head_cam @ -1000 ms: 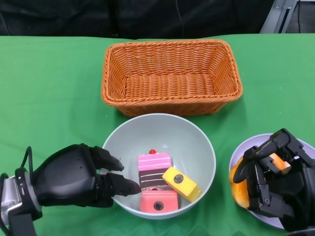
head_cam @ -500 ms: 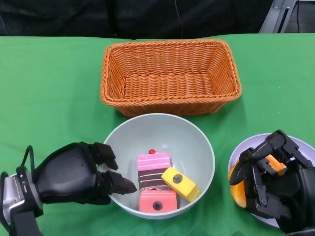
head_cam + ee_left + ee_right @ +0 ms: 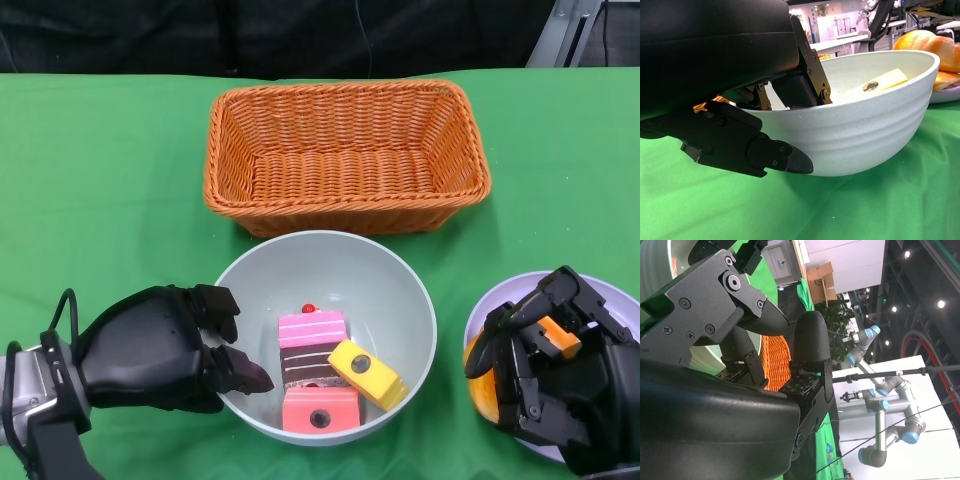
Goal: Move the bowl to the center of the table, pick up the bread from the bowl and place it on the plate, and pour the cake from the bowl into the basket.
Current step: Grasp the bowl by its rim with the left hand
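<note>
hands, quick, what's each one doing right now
Left hand: closing in on the bowl rim.
Right hand: over the bread on the plate; hold cannot be told.

I'm seeing my left hand [image 3: 155, 350] closing in on the rim of the pale grey-green ceramic bowl [image 3: 400, 290], fingers curling over its near-left edge.

You can see only slivers of the orange bread [image 3: 484, 385] on the pale lilac plate [image 3: 478, 318], since the black right hand [image 3: 560, 375] covers most of both, and the picture's lower right corner cuts plate and hand off. In the left wrist view, the rim of the pale grey-green bowl [image 3: 865, 135] hides all but a yellow cake block [image 3: 879, 82]. The black left hand [image 3: 150, 350] covers the bowl's near-left rim in the head view.
</note>
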